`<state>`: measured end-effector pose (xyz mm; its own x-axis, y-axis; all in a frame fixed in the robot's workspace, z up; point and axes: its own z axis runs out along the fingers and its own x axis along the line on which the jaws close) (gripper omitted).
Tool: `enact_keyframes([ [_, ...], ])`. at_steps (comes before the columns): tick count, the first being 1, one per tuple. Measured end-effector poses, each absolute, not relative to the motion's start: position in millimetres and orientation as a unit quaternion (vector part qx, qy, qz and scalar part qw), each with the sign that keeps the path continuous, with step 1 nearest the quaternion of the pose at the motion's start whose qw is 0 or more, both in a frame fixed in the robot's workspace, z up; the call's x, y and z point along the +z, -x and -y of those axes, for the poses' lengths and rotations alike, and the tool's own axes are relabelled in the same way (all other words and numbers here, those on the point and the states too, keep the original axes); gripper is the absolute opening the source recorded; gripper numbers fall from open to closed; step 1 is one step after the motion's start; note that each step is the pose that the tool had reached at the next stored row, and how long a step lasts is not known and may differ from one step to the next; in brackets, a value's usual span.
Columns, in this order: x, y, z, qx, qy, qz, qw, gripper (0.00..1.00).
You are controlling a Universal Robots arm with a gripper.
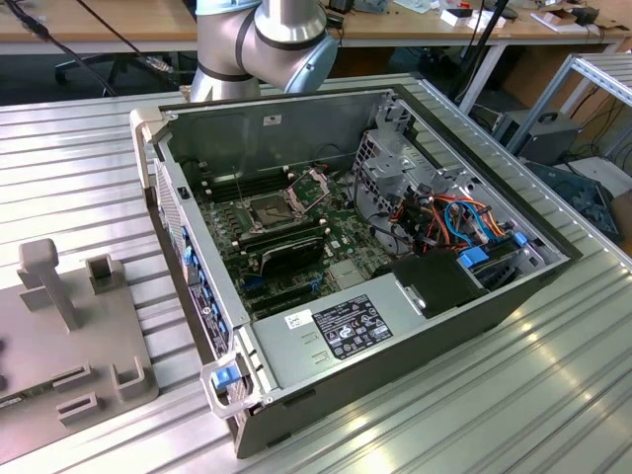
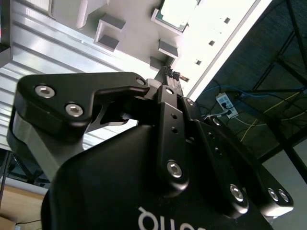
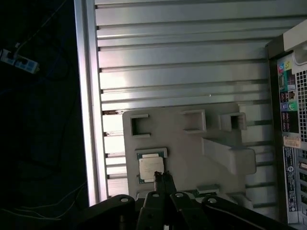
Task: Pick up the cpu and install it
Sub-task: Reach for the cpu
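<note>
The cpu (image 3: 150,168), a small square chip with a dull silver top, lies flat in a recess of a grey fixture plate (image 3: 192,158) on the ribbed metal table. In the first wrist view my gripper (image 3: 163,179) hovers just beside the chip's corner, its two thin fingertips pressed together and holding nothing. In the second wrist view the gripper (image 2: 170,74) points toward the fixture plate (image 2: 139,19), with the cpu (image 2: 175,12) a little beyond the tips. The open computer case (image 1: 296,128) shows its bare socket (image 1: 271,208) with the hinged frame (image 1: 312,184) lifted.
The fixture plate (image 1: 59,326) at the exterior view's left carries raised blocks and an upright post (image 1: 49,281). The case's rear panel (image 3: 292,120) stands close beside the plate. The table edge (image 3: 88,120) drops off to a dark floor with a power strip (image 3: 14,60).
</note>
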<state>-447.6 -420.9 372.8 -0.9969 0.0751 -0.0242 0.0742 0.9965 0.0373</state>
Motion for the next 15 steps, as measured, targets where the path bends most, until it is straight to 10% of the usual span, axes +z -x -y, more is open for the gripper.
enact_keyframes([
  [15,363.1,452.7,427.7,0.018,-0.037,-0.999,0.012,0.11],
])
